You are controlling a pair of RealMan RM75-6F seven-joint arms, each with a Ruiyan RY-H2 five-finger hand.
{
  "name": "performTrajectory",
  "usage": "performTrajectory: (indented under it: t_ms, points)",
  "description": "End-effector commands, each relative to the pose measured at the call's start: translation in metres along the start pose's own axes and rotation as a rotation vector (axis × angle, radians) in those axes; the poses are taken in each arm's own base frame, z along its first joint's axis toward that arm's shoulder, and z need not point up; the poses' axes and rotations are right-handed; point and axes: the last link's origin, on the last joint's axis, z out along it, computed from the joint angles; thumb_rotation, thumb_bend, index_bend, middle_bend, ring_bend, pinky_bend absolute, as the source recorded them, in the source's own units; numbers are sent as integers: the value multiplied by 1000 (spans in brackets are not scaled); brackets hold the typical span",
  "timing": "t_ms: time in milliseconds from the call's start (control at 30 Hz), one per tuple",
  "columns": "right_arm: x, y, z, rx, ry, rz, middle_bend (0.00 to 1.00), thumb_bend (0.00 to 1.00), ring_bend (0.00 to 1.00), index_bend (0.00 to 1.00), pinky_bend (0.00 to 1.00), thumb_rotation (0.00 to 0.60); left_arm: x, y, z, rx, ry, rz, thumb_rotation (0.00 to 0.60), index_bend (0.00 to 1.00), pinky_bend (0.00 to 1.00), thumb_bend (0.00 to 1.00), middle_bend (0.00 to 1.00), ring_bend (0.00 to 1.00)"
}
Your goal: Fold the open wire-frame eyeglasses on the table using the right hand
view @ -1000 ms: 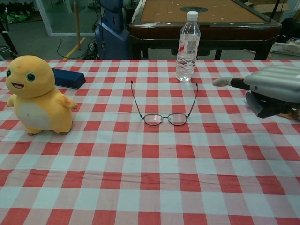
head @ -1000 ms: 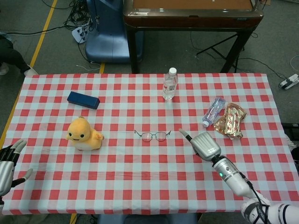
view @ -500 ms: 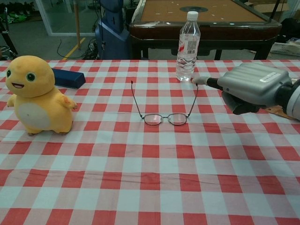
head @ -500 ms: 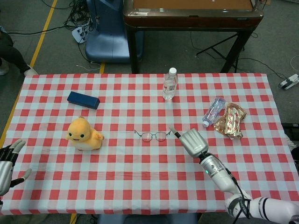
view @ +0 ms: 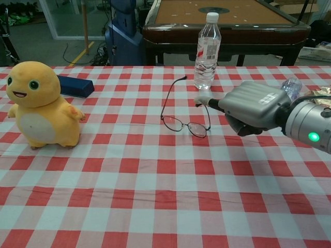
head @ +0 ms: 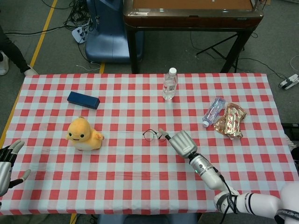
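Swept leftward across the checks since a moment ago — right hand (view: 253, 107) now against the eyeglasses (view: 182, 123), which have skewed round under the push. Fingers mostly curled in, one extended finger (view: 207, 101) touching the right temple tip; gripping nothing. Left hand (head: 5, 163) idle at the near left table edge, fingers spread, empty.

Glasses near mid-table, in front of the water bottle (view: 207, 51), well apart from the yellow plush toy (view: 39, 103). Lenses toward the robot, temples running away toward the bottle, lens bar angled. Probably light, springy, easily bent, prone to sliding on cloth — best pushed at the temple tip, inward toward the lenses.
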Motion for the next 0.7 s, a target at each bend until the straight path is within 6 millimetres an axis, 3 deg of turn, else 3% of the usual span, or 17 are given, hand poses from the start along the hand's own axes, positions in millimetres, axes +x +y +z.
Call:
performTrajectory:
  t_ms: [33,700]
  points:
    - [-1,-4,4,10,-8,-1,1000,1000,960,0,963,600,0,0,0,1,-2,1,600,108,138,260,96,142]
    - [-3,-29,22,85,-71,-19,1000,1000,960,0,963,600,-2,-3,-2,9,-9,0,600,108,138,260,97,142]
